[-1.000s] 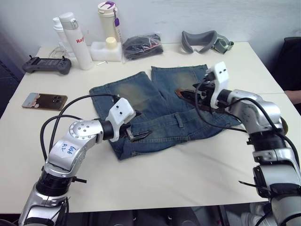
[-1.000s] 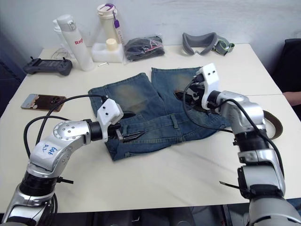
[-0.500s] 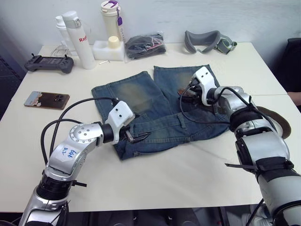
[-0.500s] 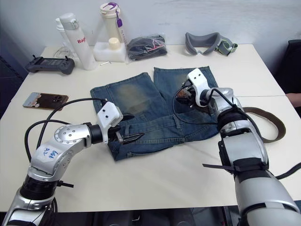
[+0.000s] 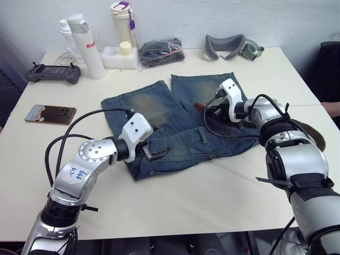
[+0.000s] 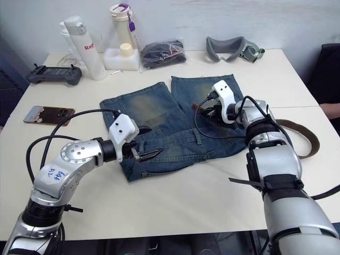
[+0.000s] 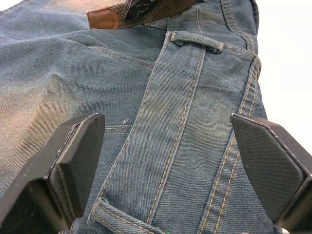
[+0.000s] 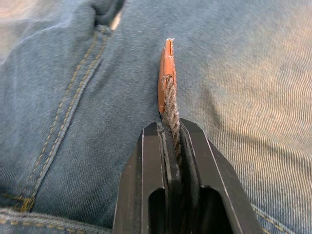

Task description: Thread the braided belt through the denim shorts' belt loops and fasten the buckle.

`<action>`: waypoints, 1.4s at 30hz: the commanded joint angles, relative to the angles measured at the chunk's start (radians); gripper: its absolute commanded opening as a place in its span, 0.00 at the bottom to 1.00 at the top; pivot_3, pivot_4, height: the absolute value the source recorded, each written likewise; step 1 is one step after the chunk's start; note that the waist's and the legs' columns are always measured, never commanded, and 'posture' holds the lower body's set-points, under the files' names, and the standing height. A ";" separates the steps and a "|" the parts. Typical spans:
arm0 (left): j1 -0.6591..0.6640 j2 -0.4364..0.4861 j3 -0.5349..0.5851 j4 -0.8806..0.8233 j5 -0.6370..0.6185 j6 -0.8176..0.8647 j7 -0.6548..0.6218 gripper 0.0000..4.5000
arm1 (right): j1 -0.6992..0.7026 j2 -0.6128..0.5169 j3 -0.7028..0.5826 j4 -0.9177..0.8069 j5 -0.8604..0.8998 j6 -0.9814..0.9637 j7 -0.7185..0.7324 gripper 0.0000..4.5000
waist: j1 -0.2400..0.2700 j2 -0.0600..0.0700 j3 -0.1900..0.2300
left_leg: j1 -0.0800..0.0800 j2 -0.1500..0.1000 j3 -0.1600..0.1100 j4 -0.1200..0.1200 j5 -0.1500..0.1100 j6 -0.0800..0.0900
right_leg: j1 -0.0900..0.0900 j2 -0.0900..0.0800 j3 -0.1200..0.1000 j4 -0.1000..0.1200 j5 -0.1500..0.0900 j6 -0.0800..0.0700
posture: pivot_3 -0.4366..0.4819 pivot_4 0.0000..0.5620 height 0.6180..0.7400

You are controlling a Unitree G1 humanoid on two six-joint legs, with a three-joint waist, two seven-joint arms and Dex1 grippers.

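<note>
Right pincer (image 8: pixel 171 134) is pinched tight on the braided belt (image 8: pixel 170 105), close behind its reddish leather tip, so the tip sticks out in front like the end of a needle. That looks like the reason for the hold: a short stiff end is easy to poke under a loop. The tip hangs just over the denim shorts (image 5: pixel 175 127), above the leg on the robot's right and a little up from the waistband. The rest of the belt trails off the shorts on the robot's right side and curves across the bench (image 5: pixel 212 186); I cannot make out the buckle. Left pincer (image 5: pixel 154 154) is wide open with nothing in it, its two fingers spread on either side of the waistband near the shorts' left corner. It seems to wait there to press the cloth flat or lift one of the belt loops (image 7: pixel 197 41), which lies just past it. No loop has the belt in it yet, I think. Since a second ago, the right pincer has come down from higher up and moved in closer over the shorts, and has just closed on the belt. The left pincer has stayed about where it was.
</note>
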 commanded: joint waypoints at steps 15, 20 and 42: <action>0.028 -0.007 0.008 -0.039 0.011 -0.014 0.005 1.00 | 0.050 -0.336 0.593 -0.486 0.524 -0.085 0.611 0.01 | 0.004 0.000 0.000 | 0.000 0.001 -0.001 0.002 -0.002 0.002 | 0.000 -0.001 0.000 0.000 0.000 0.001 | 0.48 0.27 0.96; 0.033 -0.004 0.010 -0.047 0.011 -0.009 0.006 1.00 | 0.021 -0.412 0.872 -0.589 0.640 -0.165 0.611 0.01 | 0.004 0.000 0.000 | 0.000 0.001 -0.001 0.002 -0.003 0.003 | 0.000 -0.001 0.000 0.000 0.000 0.000 | 0.48 0.27 0.96; -0.005 -0.019 -0.017 -0.018 0.012 -0.014 -0.016 1.00 | -0.142 -0.274 0.589 -0.325 0.468 -0.305 0.611 0.99 | 0.009 0.001 0.000 | 0.000 0.001 -0.002 0.002 -0.003 0.001 | 0.000 -0.002 -0.002 0.000 0.000 0.000 | 0.48 0.27 0.96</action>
